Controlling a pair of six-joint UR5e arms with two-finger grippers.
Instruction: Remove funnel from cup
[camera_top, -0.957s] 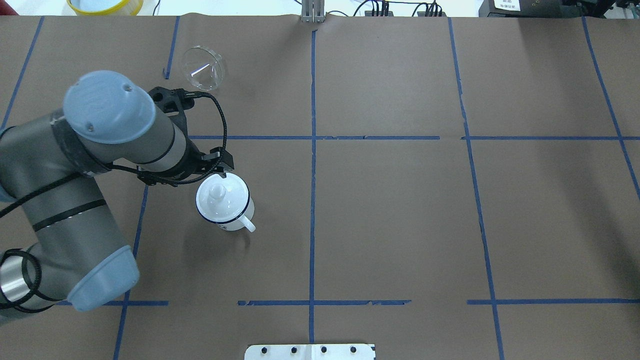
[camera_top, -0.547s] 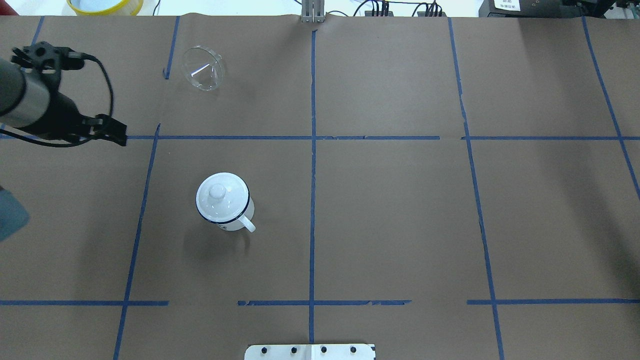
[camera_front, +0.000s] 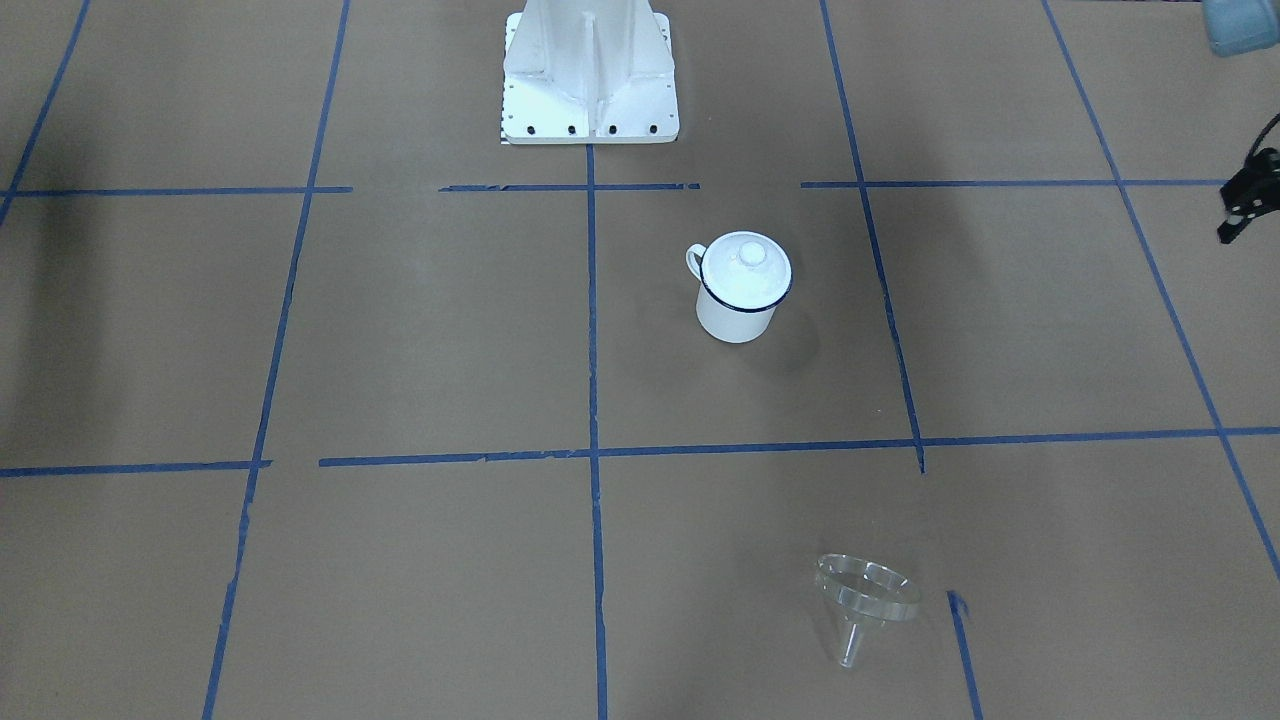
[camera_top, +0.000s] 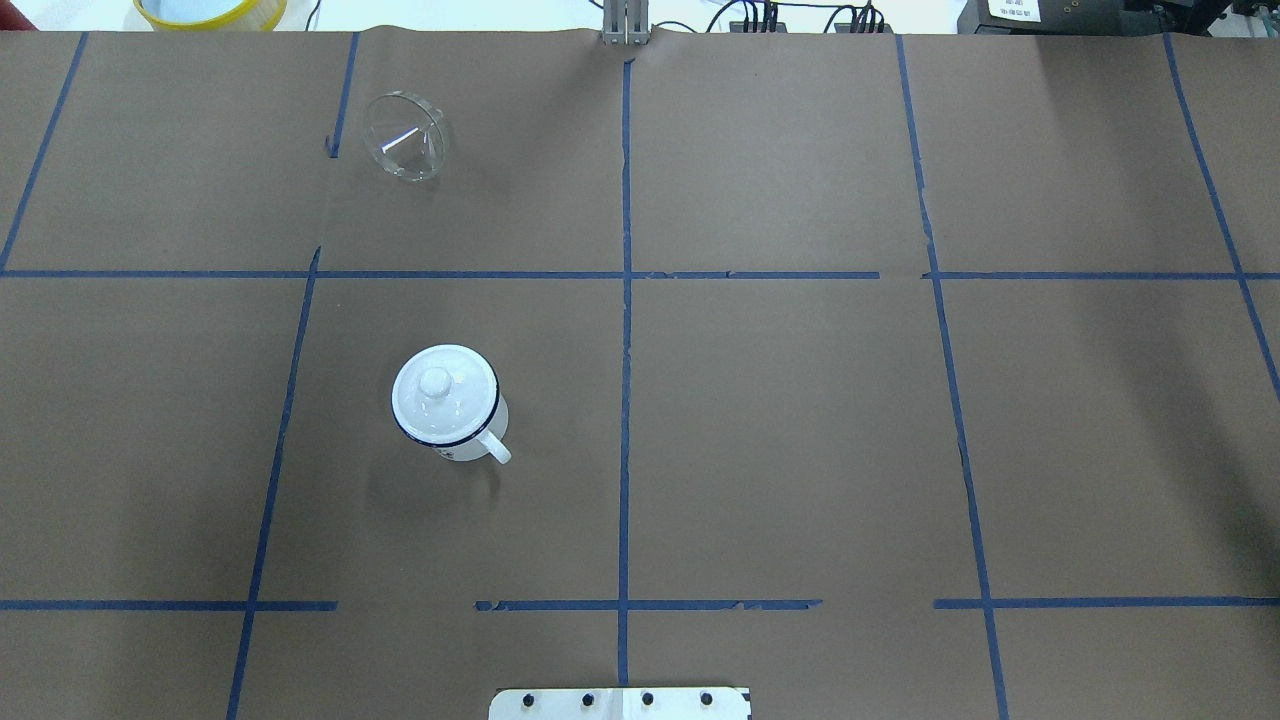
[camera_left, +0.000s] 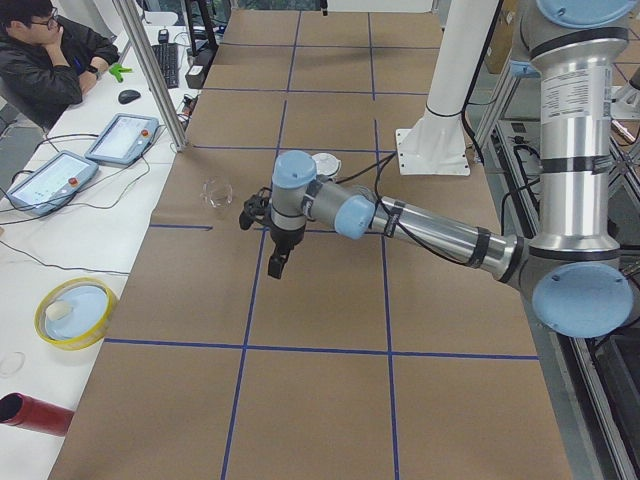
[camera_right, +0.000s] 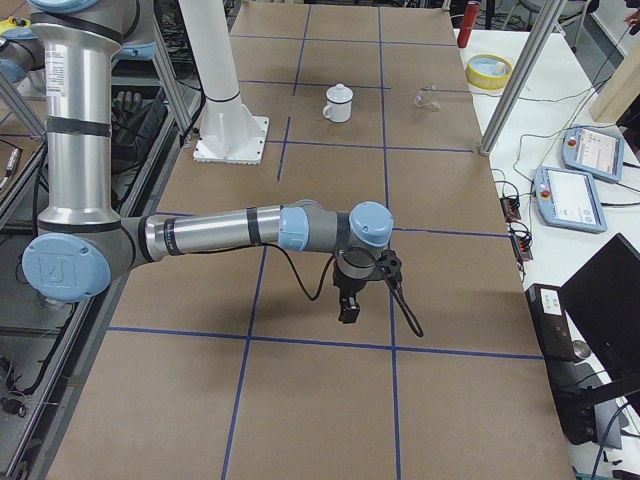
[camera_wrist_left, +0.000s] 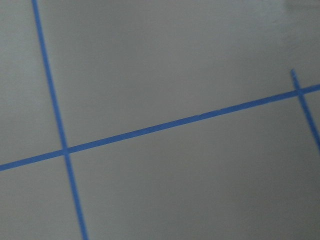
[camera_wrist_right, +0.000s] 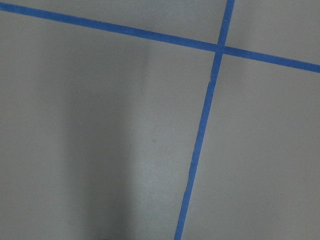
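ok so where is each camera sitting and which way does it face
Front-facing: across the table, looks steeply down at cup and funnel; robot base at top.
Overhead: behind the robot, looks forward and down; base edge at bottom, no arm.
Exterior left: table's end, looks along it; left arm near.
Exterior right: opposite end; right arm near.
Left wrist: down onto taped paper; no fingers show.
Right wrist: likewise, taped paper only.
Shared: front-facing and overhead both show cup and funnel apart.

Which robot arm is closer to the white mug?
Left. The left gripper hangs left of the blue-rimmed white enamel mug; the right gripper is much farther off on the other side.
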